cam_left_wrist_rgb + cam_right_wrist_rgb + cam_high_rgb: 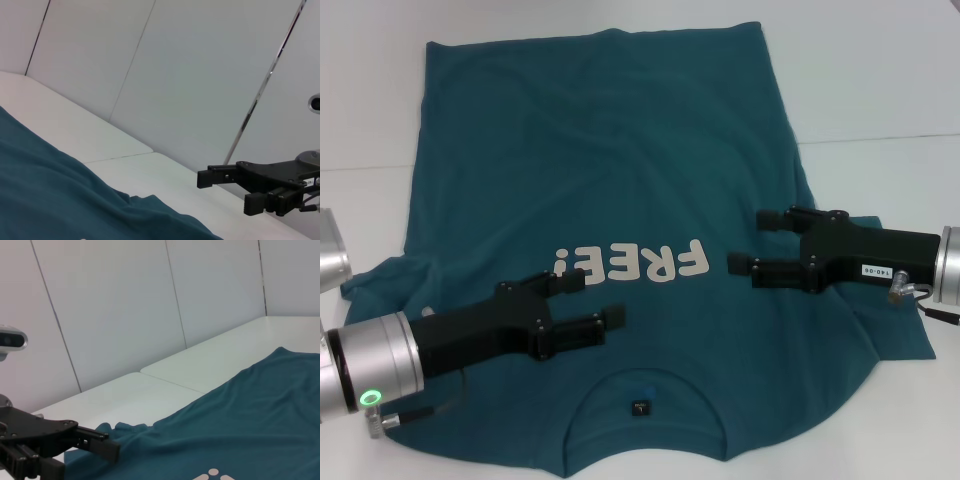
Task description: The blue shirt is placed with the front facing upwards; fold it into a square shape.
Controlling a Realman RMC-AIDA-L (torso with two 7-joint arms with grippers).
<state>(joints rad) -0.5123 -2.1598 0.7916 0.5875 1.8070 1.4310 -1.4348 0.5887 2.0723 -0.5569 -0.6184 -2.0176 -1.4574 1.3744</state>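
Observation:
The blue shirt lies spread flat on the white table, front up. Its cream "FREE!" lettering is at mid chest, and the round collar with a small black tag is at the near edge. My left gripper is open over the chest, just below the lettering and above the collar. My right gripper is open over the shirt's right side, beside the end of the lettering. Neither holds any cloth. The left wrist view shows the shirt and the right gripper farther off. The right wrist view shows the shirt and the left gripper.
The white table reaches past the shirt on all sides, with a seam between its panels at the right. White wall panels stand behind the table. The shirt's sleeves lie bunched near each arm.

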